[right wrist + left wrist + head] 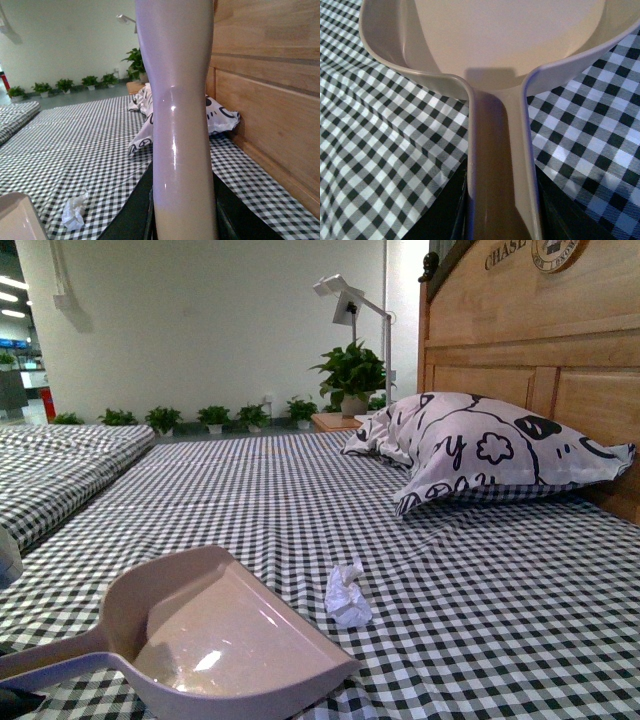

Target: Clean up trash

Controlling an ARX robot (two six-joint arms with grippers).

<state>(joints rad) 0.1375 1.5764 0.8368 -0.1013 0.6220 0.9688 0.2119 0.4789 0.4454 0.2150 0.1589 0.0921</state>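
Observation:
The trash (347, 595) is a small crumpled white paper wad lying on the checked bedsheet, just right of the dustpan's open lip. It also shows low in the right wrist view as the same trash (74, 212). The pinkish-beige dustpan (220, 635) rests at the near left with its mouth facing the wad. My left gripper (502, 220) is shut on the handle of the dustpan (510, 40). My right gripper (184, 220) is shut on the glossy pale brush handle (180, 125), held upright above the bed; the bristles are out of view.
A black-and-white printed pillow (480, 450) leans against the wooden headboard (540, 340) at the right. Behind it stand a potted plant (350, 375) on a nightstand (335, 422) and a white lamp (345, 300). A second checked bed (60, 465) lies at the left.

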